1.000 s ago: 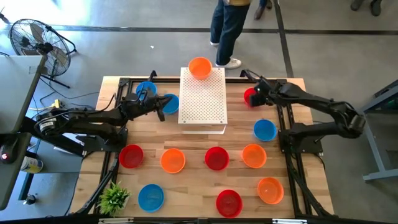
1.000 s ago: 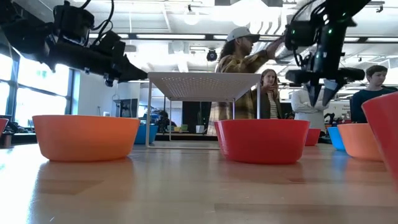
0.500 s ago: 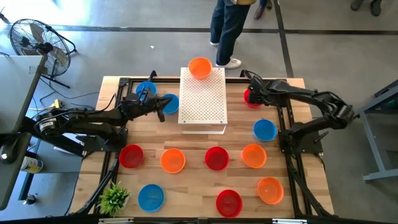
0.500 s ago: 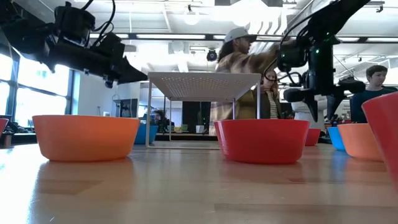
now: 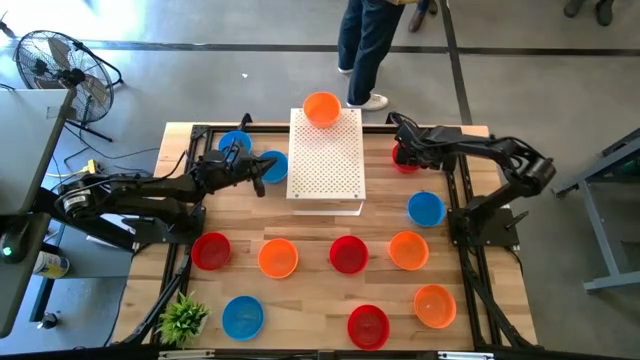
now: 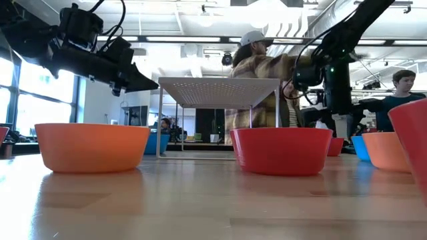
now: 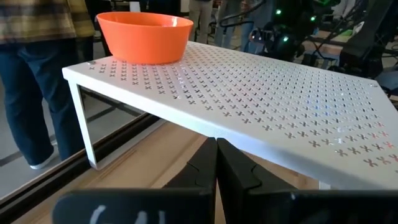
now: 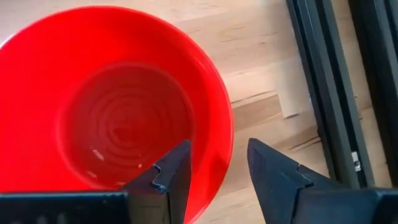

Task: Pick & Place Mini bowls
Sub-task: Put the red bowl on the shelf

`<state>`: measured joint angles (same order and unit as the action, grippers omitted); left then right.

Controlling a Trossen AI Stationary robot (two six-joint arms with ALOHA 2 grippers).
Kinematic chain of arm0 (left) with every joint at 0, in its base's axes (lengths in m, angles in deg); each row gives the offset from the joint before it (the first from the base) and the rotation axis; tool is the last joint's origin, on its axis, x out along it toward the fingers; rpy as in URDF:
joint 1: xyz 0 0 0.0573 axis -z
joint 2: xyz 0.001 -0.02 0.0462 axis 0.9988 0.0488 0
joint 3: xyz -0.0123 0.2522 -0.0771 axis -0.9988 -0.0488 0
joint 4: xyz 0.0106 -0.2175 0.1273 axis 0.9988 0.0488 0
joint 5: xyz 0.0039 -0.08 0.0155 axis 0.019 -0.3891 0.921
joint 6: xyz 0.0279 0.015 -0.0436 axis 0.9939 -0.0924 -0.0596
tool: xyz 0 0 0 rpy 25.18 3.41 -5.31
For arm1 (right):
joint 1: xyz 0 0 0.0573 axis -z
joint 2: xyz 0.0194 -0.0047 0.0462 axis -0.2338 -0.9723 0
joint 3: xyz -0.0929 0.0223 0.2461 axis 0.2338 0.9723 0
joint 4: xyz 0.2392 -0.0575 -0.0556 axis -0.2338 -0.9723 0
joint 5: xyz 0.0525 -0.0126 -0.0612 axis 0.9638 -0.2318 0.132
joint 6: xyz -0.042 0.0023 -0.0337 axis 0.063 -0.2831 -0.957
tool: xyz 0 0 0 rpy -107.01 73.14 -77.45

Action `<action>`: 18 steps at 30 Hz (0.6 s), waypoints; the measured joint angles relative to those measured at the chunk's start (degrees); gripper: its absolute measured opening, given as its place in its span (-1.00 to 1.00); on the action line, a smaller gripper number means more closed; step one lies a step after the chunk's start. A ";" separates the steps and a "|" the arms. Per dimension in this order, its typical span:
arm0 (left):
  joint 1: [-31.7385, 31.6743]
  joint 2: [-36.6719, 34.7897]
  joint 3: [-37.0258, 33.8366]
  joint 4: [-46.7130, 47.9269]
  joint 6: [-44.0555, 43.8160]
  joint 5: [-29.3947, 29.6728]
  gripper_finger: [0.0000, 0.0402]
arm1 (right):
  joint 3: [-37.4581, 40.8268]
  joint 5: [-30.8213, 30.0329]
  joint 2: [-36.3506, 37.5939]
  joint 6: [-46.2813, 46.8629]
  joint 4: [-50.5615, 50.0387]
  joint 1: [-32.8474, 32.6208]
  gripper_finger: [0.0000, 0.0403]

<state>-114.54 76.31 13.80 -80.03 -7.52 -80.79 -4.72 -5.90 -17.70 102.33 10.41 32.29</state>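
A red mini bowl stands on the table's far right. My right gripper hangs open just over it, pointing steeply down, with one finger over the bowl's inside and the other outside its rim. I see no touch. An orange mini bowl sits on the far end of the white perforated platform. My left gripper is shut and level, just left of the platform, holding nothing.
Two blue bowls lie by my left gripper. Red, orange and blue bowls stand in two rows on the near half, and a blue one at the right. A small plant stands near left. People stand beyond the far edge.
My right gripper has come down toward the red bowl at the far right and has shifted a little toward the table's left, while its wrist rolled. It has stayed open. The bowls have not moved.
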 joint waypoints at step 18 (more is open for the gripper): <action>0.02 0.00 0.00 -0.02 -0.84 -1.49 -1.00 | 0.02 8.74 2.95 -13.84 0.71 -0.44 -0.92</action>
<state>-114.52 76.31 13.80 -80.05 -8.37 -82.29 -4.70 2.84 -14.75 88.49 11.11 31.85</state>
